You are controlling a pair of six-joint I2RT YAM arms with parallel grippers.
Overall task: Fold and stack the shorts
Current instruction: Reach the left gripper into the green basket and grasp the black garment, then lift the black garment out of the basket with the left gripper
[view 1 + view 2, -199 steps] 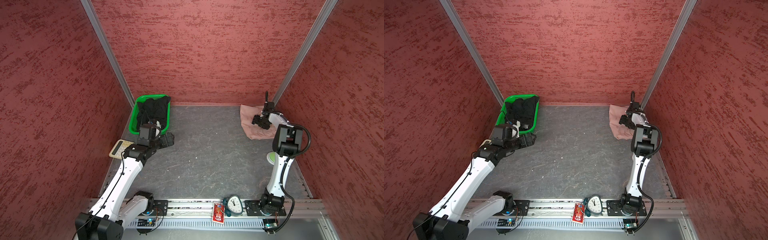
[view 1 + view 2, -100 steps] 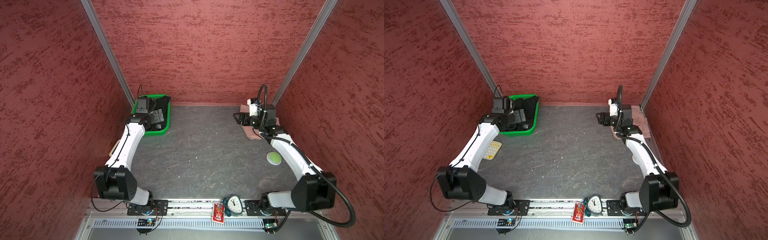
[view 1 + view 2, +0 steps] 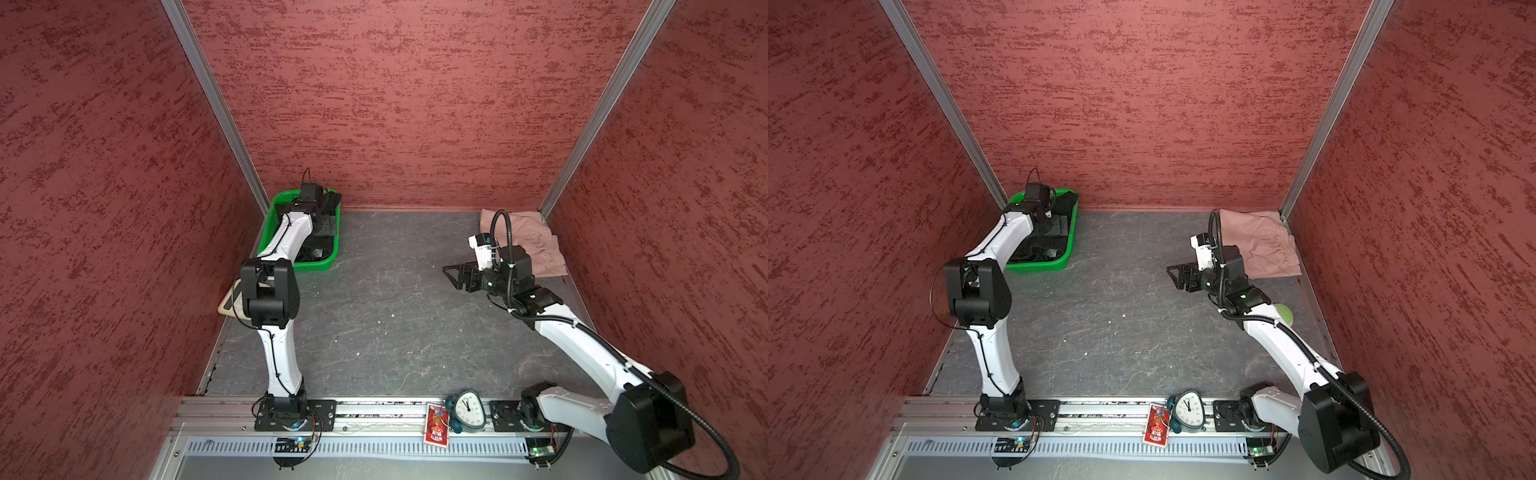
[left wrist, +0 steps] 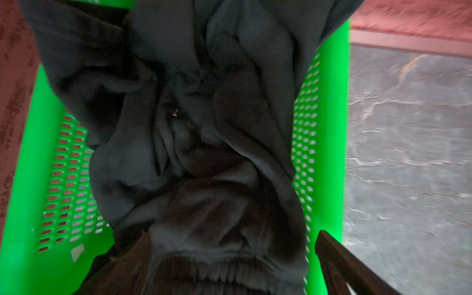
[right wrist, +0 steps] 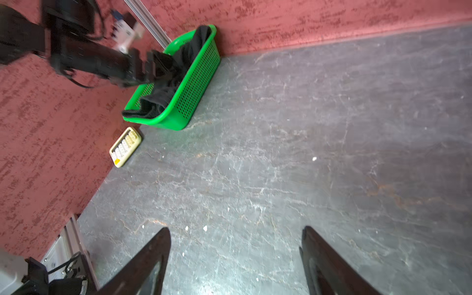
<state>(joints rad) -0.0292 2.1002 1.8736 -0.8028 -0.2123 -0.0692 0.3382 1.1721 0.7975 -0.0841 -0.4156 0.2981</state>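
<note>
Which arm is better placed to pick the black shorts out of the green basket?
Left. Its open end effector hangs just above the black shorts inside the green basket. The right end effector, also open, is over the table on the far side.

The dark marbled counter (image 3: 374, 324) carries a green basket (image 3: 318, 266) directly beneath the left jaws. Dusty pink shorts (image 3: 536, 245) lie in the corner behind the right jaws. A cream keypad (image 5: 125, 146) sits well ahead of the right jaws, near the basket.
</note>
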